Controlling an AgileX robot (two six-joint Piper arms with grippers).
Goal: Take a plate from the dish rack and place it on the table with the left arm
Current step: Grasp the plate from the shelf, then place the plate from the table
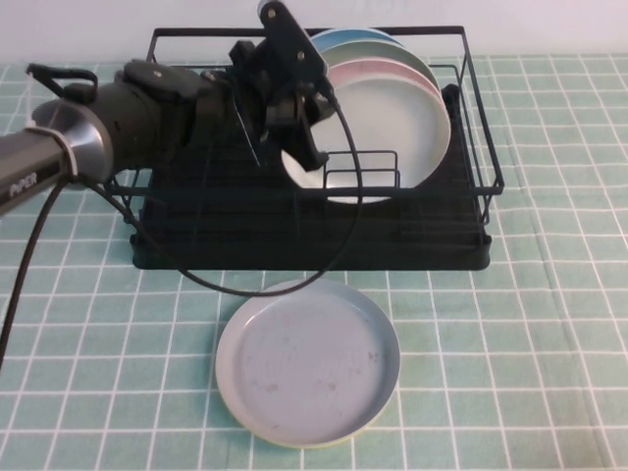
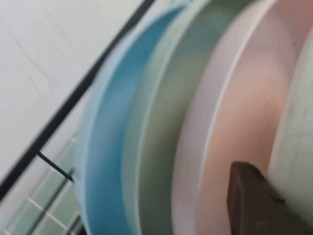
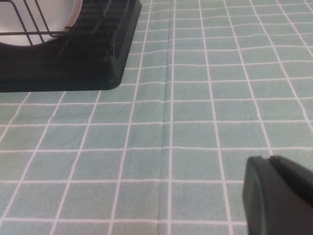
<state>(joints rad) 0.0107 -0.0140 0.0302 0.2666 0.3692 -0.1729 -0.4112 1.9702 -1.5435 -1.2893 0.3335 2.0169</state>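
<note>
**Left gripper at front plate in rack; grey-blue plate on pale yellow plate**

The dish rack [image 1: 314, 221] stood at the far middle of the table [image 1: 549, 324], on the mint gridded cloth. Four plates stood on edge in its right half, stacked front to back: the plate [image 1: 388, 132], glossy white with a mint tint, at the front; a pale pink plate [image 1: 378, 67] touching behind it; a green plate [image 1: 378, 44] next; a blue plate [image 1: 339, 37] at the rear.

The left arm [image 1: 147, 113] reached in from the left across the rack. The left gripper [image 1: 306, 123] was at the left edge of the front plate, its fingers nearly closed and still closing, one finger [image 2: 254, 200] lying between the front plate and the pink plate in the left wrist view. Whether the pads were pressing the plate could not be told.

A dull grey-blue plate [image 1: 307, 361] lay stacked on a pale yellow plate on the cloth just in front of the rack, apart from it.

The right gripper [image 3: 279, 196] was over bare cloth to the right of the rack corner; only one dark finger showed, so its opening could not be told.
</note>
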